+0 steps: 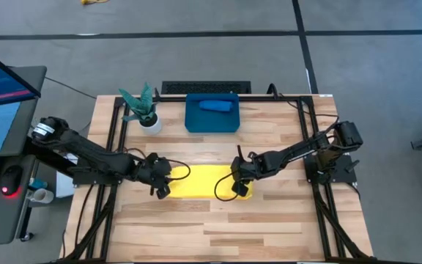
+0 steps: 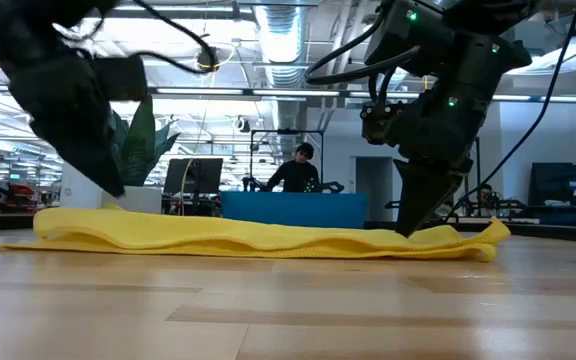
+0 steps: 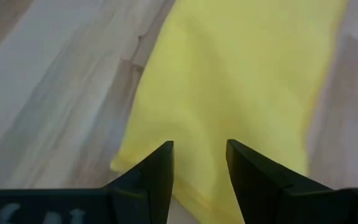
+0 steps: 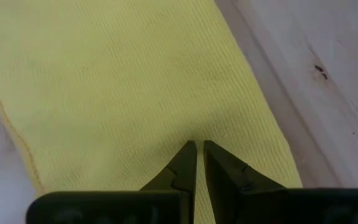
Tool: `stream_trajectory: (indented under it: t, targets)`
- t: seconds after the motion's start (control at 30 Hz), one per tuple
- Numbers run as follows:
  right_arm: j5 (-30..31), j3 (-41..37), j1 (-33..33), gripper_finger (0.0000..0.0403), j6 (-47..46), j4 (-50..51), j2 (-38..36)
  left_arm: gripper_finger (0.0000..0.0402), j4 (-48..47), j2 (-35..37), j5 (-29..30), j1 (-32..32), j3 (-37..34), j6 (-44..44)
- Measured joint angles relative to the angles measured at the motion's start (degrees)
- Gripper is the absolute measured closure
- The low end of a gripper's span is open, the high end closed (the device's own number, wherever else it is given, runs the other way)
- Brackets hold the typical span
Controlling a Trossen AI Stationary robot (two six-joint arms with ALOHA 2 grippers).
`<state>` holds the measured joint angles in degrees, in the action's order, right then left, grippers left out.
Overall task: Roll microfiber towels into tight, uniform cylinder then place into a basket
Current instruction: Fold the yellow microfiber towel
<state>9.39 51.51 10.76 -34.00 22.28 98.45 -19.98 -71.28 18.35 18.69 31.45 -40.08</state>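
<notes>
My left hand hung at one end of the yellow towel, fingers apart with the cloth's edge showing between them. My right hand sat at the other end, fingers nearly together, tips on the cloth; whether they pinched a fold I could not tell. The towel lay flat in a long strip on the table. The blue towel already lay in the basket. I judged rolling had yet to start; next, one end needed gripping and turning over tightly.
</notes>
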Motion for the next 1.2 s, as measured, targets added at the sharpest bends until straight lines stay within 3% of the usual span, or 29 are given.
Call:
stream_trajectory:
  t: [0.17,0.5,0.8,1.2]
  targets:
    - [0.06,0.02,-0.02,0.035,0.0,-0.02,0.0,0.0262,4.47,-5.06,-1.63,-3.33,-0.1,3.83]
    - [0.06,0.02,-0.02,0.035,0.0,0.04,-0.04,0.0262,1.43,-11.09,-3.34,-7.84,0.1,3.65]
    - [0.06,0.07,-0.02,0.0349,-0.6,1.43,-0.07,0.0262,-3.99,-5.85,-4.96,-7.9,-0.27,3.0]
    - [0.07,0.2,2.16,0.0349,-0.02,0.81,-2.08,0.0262,-4.11,1.02,-4.47,-7.42,-0.21,1.95]
